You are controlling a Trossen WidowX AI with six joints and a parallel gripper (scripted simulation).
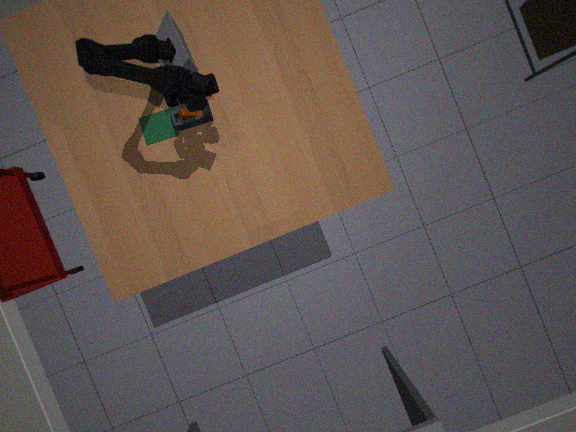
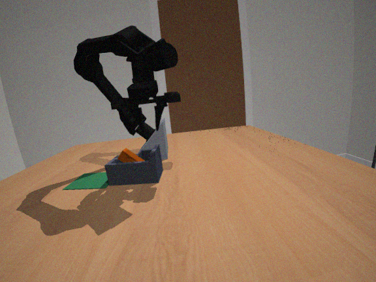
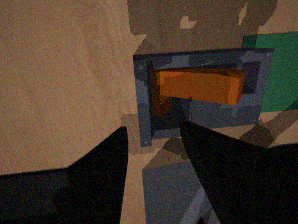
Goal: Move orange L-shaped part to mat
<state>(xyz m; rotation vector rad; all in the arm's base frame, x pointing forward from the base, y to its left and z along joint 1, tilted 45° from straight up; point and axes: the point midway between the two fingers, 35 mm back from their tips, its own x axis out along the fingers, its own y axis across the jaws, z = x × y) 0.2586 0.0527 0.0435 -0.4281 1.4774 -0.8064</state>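
The orange L-shaped part (image 1: 191,113) (image 2: 130,156) (image 3: 200,86) lies tilted in the pocket of the grey tray (image 1: 196,123) (image 2: 134,173) (image 3: 142,100). Its long end, on the mat side, sticks up above the rim, and its L-shaped end is down in the pocket. The green mat (image 1: 157,127) (image 2: 88,181) (image 3: 277,70) lies flat against the tray's side. My gripper (image 1: 192,102) (image 2: 151,122) (image 3: 153,129) hangs well above the tray near the L-shaped end, pointing down. Its fingers stand partly apart with nothing between them and touch neither part nor tray.
A grey wedge-shaped plate (image 1: 172,35) (image 2: 158,138) stands on the wooden table (image 1: 280,125) (image 2: 245,196) just behind the tray, close under the arm. A red cart (image 1: 20,235) stands on the floor left of the table.
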